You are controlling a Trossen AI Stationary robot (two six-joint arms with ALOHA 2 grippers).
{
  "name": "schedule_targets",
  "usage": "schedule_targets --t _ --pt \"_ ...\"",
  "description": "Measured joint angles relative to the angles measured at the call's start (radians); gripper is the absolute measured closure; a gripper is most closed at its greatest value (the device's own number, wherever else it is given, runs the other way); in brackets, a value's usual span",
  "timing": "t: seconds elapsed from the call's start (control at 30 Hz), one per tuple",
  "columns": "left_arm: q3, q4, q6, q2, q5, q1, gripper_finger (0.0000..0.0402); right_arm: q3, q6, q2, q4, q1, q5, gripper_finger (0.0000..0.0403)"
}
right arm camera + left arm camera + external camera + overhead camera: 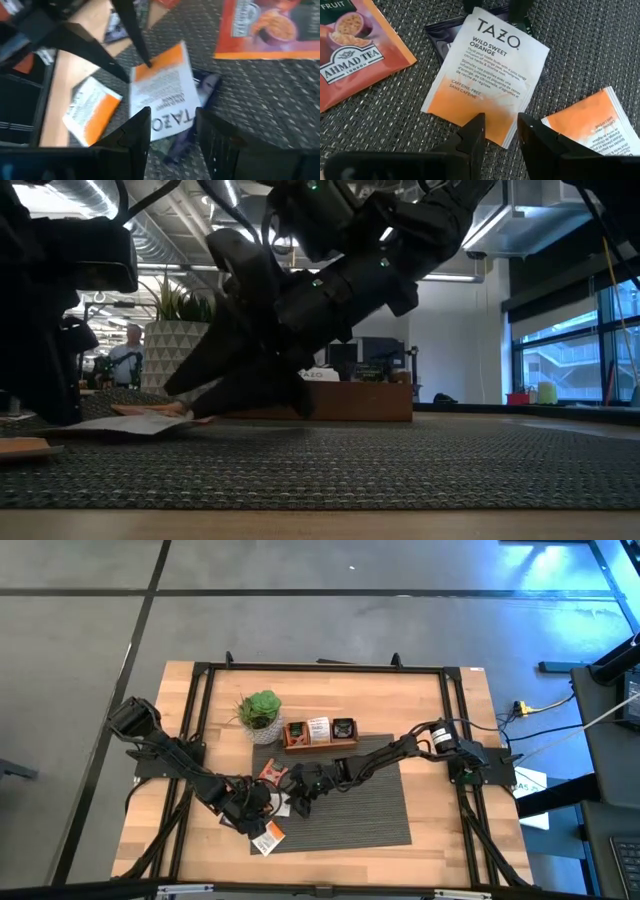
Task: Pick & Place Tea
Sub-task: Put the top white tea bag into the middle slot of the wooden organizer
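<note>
A white and orange Tazo sachet (487,75) lies flat on the grey mat, partly over a dark sachet (440,37). An orange-red sachet (350,50) and a second white and orange sachet (590,125) lie beside it on the mat. My left gripper (500,131) is open, low over the Tazo sachet's orange end. My right gripper (172,131) is open too, with its fingers on either side of the printed end (170,120). In the high view the two grippers (268,812) (298,802) meet over the mat's near left part. My left gripper comes slanting down from the table's left. One fingertip (146,62) stands at the Tazo sachet's orange edge (160,65), and I cannot tell whether it touches. My right gripper slants down from the right and straddles the opposite end. Touch cannot be told there either.
The brown wooden tray (320,745), with sachets standing in its compartments, sits at the mat's far edge. The green potted plant (260,710) is to its left. One more sachet (268,838) lies at the mat's near left corner. The mat's right half (370,805) is bare.
</note>
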Motion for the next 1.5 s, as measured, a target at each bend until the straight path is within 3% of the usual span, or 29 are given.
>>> schedule_targets --t 0.27,0.6,0.8,1.07,1.5 --pt "0.003 0.041 0.000 0.033 -0.011 -0.001 0.0290 0.000 0.007 0.000 -0.013 0.000 0.000 0.0252" --pt "0.003 0.070 -0.002 0.051 -0.011 0.000 0.0293 0.000 0.020 0.000 -0.075 0.000 -0.031 0.0323" --pt "0.003 0.070 -0.009 0.052 -0.001 0.000 0.0291 0.000 -0.007 -0.002 -0.086 -0.002 -0.045 0.0333" --pt "0.003 0.070 -0.010 0.053 0.004 0.000 0.0292 0.000 -0.019 -0.002 -0.058 -0.011 -0.184 0.0300" --pt "0.002 0.072 -0.010 0.053 0.007 0.000 0.0291 0.002 0.024 -0.004 -0.089 -0.013 -0.185 0.0213"
